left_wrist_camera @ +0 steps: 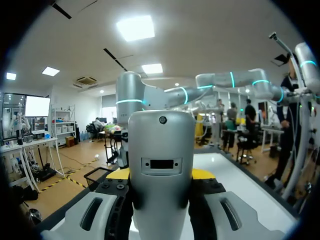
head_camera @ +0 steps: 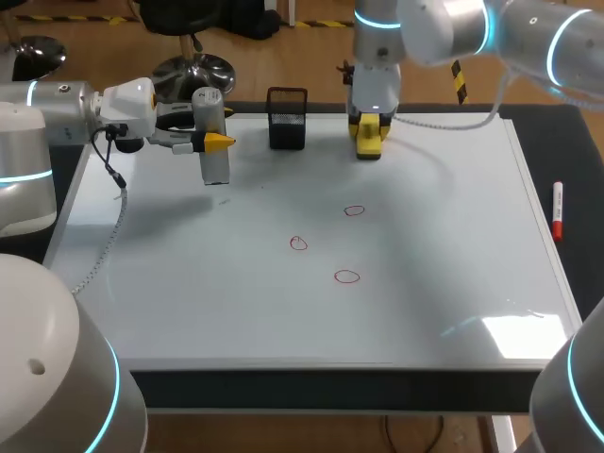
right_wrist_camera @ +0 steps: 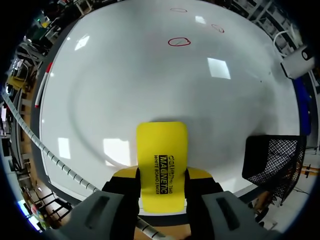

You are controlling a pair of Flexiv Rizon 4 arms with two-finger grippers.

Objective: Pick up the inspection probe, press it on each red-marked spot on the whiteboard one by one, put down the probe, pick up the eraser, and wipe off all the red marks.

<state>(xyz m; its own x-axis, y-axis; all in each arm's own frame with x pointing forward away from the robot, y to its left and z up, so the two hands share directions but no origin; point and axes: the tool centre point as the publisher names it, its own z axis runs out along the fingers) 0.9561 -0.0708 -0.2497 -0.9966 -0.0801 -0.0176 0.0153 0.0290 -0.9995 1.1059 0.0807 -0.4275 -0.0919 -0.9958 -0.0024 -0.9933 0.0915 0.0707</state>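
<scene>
The grey inspection probe [head_camera: 213, 160] [left_wrist_camera: 161, 145] hangs upright above the whiteboard's [head_camera: 434, 264] far left corner, with my left gripper [head_camera: 217, 142] [left_wrist_camera: 161, 175] shut on it from the side. Three red circles [head_camera: 354, 210] [head_camera: 298, 243] [head_camera: 346, 276] are drawn near the board's middle; in the right wrist view these red circles [right_wrist_camera: 179, 41] lie well ahead of the fingers. The yellow eraser [head_camera: 368, 144] [right_wrist_camera: 161, 145] lies at the board's far edge. My right gripper [head_camera: 368, 127] [right_wrist_camera: 162, 172] points down over it, its yellow-tipped fingers pressed against both long sides.
A black mesh pen holder [head_camera: 287, 118] [right_wrist_camera: 275, 160] stands at the far edge, between the probe and the eraser. A red marker [head_camera: 557, 209] lies on the dark mat off the board's right edge.
</scene>
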